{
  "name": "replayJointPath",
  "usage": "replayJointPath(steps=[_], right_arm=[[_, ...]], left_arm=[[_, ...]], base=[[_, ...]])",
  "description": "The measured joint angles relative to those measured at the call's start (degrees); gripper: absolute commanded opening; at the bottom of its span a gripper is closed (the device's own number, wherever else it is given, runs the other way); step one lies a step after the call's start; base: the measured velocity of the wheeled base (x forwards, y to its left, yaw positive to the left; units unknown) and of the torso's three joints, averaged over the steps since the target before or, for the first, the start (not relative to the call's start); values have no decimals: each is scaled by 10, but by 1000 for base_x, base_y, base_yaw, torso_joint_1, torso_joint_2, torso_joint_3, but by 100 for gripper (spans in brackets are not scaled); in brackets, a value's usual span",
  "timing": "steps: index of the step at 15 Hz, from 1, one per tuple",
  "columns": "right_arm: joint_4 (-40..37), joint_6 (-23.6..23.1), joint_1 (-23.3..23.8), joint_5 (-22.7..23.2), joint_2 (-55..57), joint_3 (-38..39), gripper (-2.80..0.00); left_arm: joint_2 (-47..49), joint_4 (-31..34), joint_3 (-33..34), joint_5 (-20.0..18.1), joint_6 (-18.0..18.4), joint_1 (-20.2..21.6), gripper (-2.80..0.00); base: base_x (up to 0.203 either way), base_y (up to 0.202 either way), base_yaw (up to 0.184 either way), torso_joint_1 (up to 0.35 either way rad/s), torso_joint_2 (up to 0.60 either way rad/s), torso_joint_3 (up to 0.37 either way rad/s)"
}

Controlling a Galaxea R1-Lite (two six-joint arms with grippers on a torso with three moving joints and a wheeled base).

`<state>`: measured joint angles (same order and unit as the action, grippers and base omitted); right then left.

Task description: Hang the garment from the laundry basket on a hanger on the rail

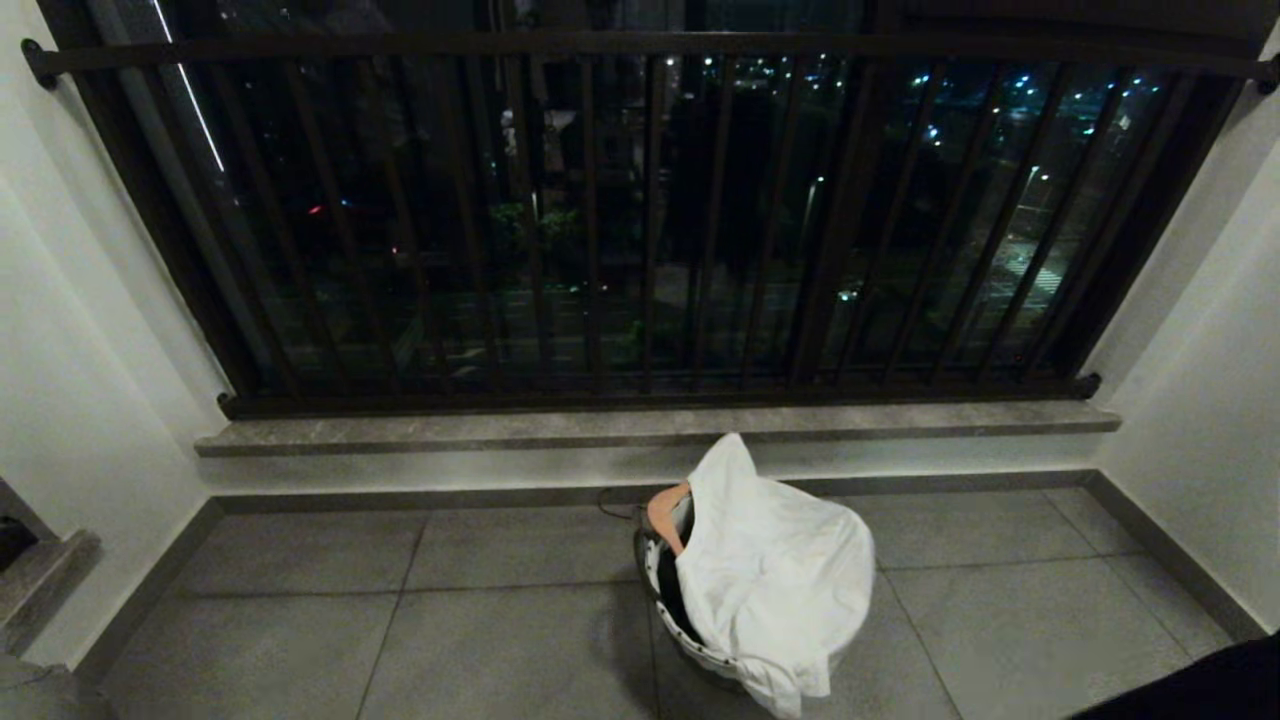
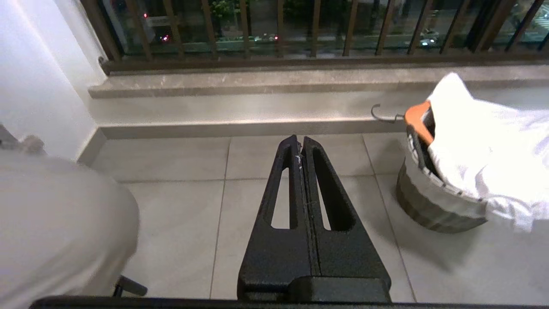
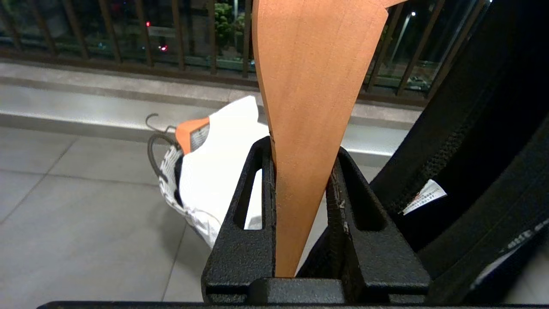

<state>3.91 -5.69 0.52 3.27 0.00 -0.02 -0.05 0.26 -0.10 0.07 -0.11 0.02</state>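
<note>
The laundry basket [image 1: 652, 575] stands on the tiled floor below the window ledge. A white garment [image 1: 780, 580] is draped over it, and an orange hanger [image 1: 665, 515] pokes out at its far side. My right gripper [image 3: 302, 148] is shut on a wooden hanger [image 3: 313, 86] that carries a black garment [image 3: 480, 150], nearer to me than the basket [image 3: 169, 180]. My left gripper [image 2: 300, 143] is shut and empty, above bare tiles beside the basket [image 2: 429, 206]. Neither gripper appears in the head view. The rail is out of view.
A dark guard handrail with vertical bars [image 1: 640, 45] fronts the window, above a stone ledge [image 1: 650, 425]. White walls close both sides, and a step [image 1: 40, 580] juts out at the left. A pale rounded body [image 2: 60, 231] fills one corner of the left wrist view.
</note>
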Motion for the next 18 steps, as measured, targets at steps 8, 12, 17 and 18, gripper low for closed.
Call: replayJointPath(steps=[8,12,17,18], right_arm=[[0,-1,0,0,0,0,-280],[0,-2,0,0,0,0,-280],[0,-1,0,0,0,0,-280],[0,-1,0,0,0,0,-280]], left_arm=[[0,0,0,-1,-1,0,-280],[0,0,0,-1,-1,0,-280],[0,0,0,-1,-1,0,-280],[0,0,0,-1,-2,0,-280]], base=[[0,0,0,174,-496,-327],[0,0,0,214,-540,-324],[0,0,0,249,-584,-340],[0,0,0,273,-626,-352]])
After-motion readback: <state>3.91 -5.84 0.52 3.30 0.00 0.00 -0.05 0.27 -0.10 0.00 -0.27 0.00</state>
